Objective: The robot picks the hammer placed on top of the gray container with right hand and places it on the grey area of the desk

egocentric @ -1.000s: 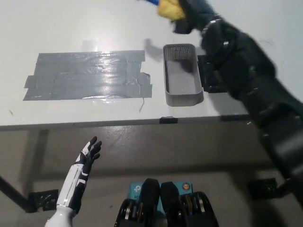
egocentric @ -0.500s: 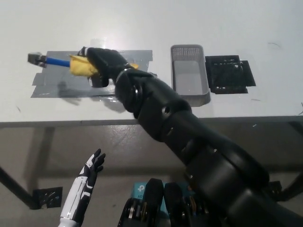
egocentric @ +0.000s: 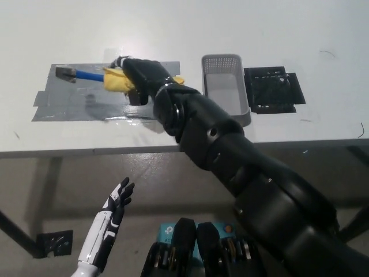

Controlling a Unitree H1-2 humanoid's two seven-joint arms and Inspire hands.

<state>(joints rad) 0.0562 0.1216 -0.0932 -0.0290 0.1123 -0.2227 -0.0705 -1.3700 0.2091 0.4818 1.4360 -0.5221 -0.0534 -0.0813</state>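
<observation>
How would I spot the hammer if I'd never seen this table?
Find the big patch of grey tape on the white table, left of the gray container. Above it, the black right hand holds the hammer. Nothing else there has a yellow grip, blue shaft and dark metal head.

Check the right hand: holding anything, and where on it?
The right hand grips the hammer by its yellow handle, over the grey area.
</observation>
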